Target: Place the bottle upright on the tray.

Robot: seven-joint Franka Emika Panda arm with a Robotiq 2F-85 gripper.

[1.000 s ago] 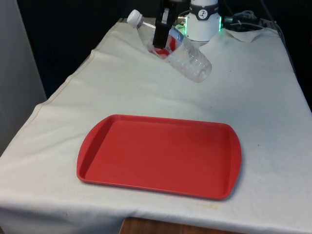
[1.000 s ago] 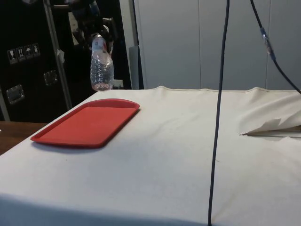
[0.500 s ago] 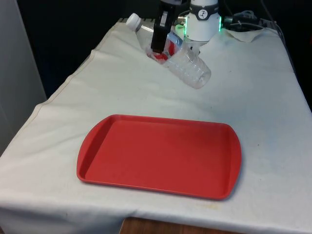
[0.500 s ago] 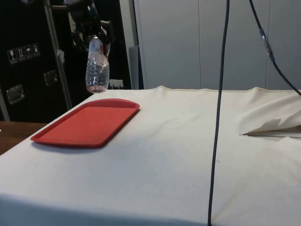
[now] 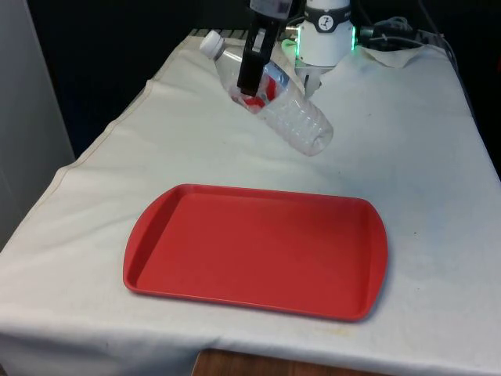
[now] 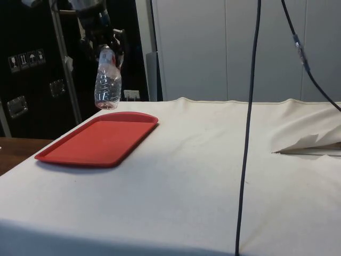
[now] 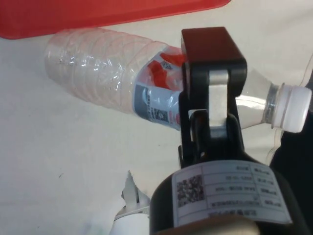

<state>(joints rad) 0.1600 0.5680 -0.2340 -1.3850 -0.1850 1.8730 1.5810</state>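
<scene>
Black two-finger gripper [image 5: 252, 77] clamped on clear plastic bottle with red label and white cap [image 5: 275, 100], held tilted in air above the cloth, beyond red plastic tray [image 5: 258, 249]'s far edge. Grasp done; carry, uprighting, set-down left.

One black finger [image 7: 211, 78] covers the bottle's [image 7: 112, 78] shoulder and part of its label, whose print is too small to read. The far finger is hidden behind the bottle. The tray [image 7: 98, 14] is cut off by the wrist picture's edge.
</scene>
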